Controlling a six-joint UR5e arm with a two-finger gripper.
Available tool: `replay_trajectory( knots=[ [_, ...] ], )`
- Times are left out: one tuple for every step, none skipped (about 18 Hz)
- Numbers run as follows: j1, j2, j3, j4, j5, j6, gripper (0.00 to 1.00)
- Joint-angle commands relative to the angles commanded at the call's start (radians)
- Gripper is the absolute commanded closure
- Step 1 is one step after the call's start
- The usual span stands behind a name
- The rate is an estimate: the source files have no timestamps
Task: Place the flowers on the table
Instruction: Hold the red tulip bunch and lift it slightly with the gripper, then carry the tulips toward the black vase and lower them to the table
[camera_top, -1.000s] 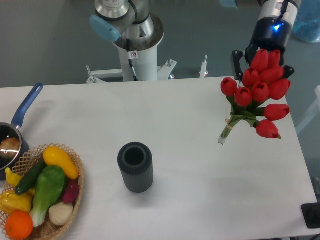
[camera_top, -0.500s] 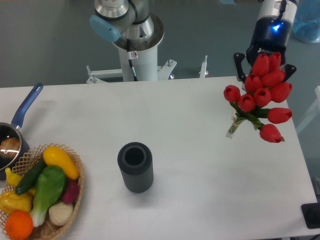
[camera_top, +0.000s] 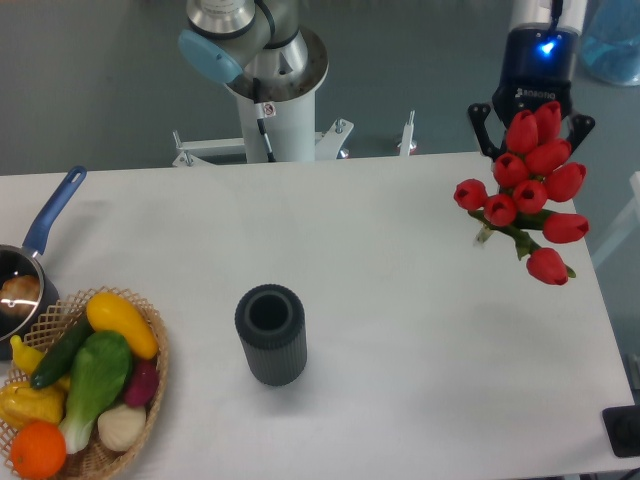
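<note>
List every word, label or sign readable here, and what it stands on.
Gripper: white lettering on its black body, too blurred to read.
Arm base: a small sticker with a red mark, too small to read.
Flowers, cylinder, basket, pan: no text visible.

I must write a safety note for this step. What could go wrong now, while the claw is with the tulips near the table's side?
1. The flowers hang close to the right edge of the table; released there, they might slide off.
2. The blooms hide the tips of the claw, so how firmly it holds cannot be judged; the bunch may drop early.
</note>
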Motion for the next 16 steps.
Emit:
replay_trajectory(
  knots=[
    [-0.017,0.002,0.000,-0.002,0.044,0.000,0.63],
    [-0.031,0.002,0.000,-0.003,0.089,0.000,0.63],
    [-0.043,0.000,0.000,-0.005,0.130,0.000,0.63],
    [-0.063,-0.006,-0.002,-0.006,0.179,0.000,0.63],
    [-0.074,-0.011,-0.003,-0.006,0.218,0.000,0.63],
    [-0.087,-0.020,-0.006,-0.006,0.259,0.002,0.63],
    [-0.115,-0.038,-0.005,-0.006,0.293,0.003,0.63],
    [-0.147,-0.055,-0.002,-0.005,0.327,0.005,0.63],
    [-0.178,-0.080,0.003,-0.005,0.368,0.006,0.63],
    [-0.210,-0.109,0.008,-0.003,0.408,0.005,0.63],
    [-0.242,-0.141,0.009,0.000,0.440,0.005,0.63],
    [-0.271,-0.171,0.012,0.005,0.457,0.008,0.63],
    [-0.302,-0.207,0.024,0.008,0.459,0.009,0.63],
    [-0.330,-0.242,0.038,0.006,0.458,0.011,0.63],
    [-0.345,-0.271,0.049,0.006,0.459,0.011,0.63],
    [-0.351,-0.300,0.054,0.002,0.461,0.011,0.63]
  ],
)
